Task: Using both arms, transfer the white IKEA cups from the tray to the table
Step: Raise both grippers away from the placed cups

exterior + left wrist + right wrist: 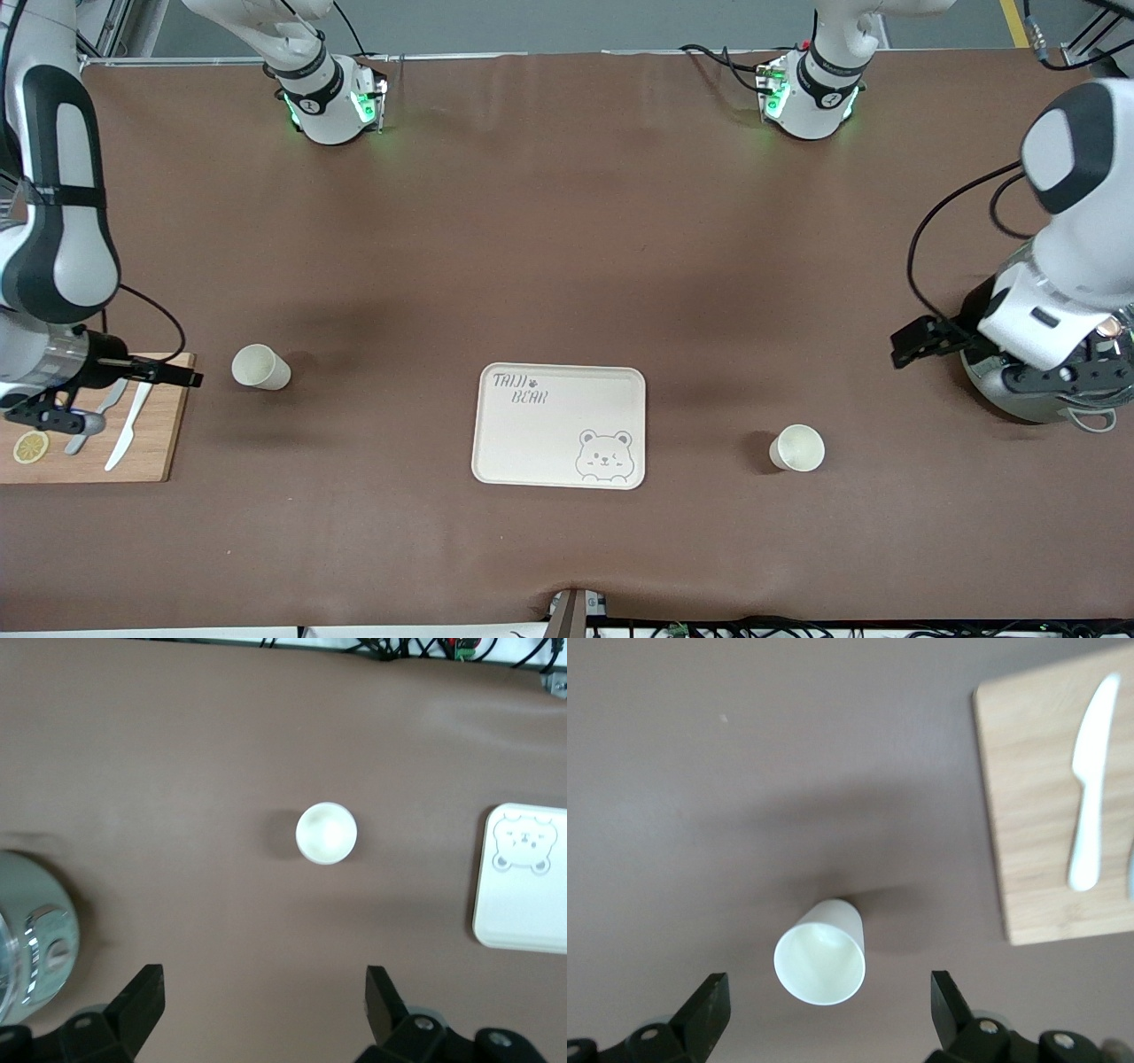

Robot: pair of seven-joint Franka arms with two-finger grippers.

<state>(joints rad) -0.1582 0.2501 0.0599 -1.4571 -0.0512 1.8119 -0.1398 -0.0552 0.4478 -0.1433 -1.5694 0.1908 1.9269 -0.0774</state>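
Note:
Two white cups stand upright on the brown table, one toward the right arm's end and one toward the left arm's end. The cream bear tray lies between them, empty. My right gripper is open and empty in the air over the edge of the wooden board; in its wrist view the cup sits just ahead of the fingers. My left gripper is open and empty in the air by a metal pot; in its wrist view the other cup stands well ahead, apart from it.
A wooden cutting board with a white knife, another utensil and a lemon slice lies at the right arm's end. A metal pot stands at the left arm's end under the left arm. The tray's corner shows in the left wrist view.

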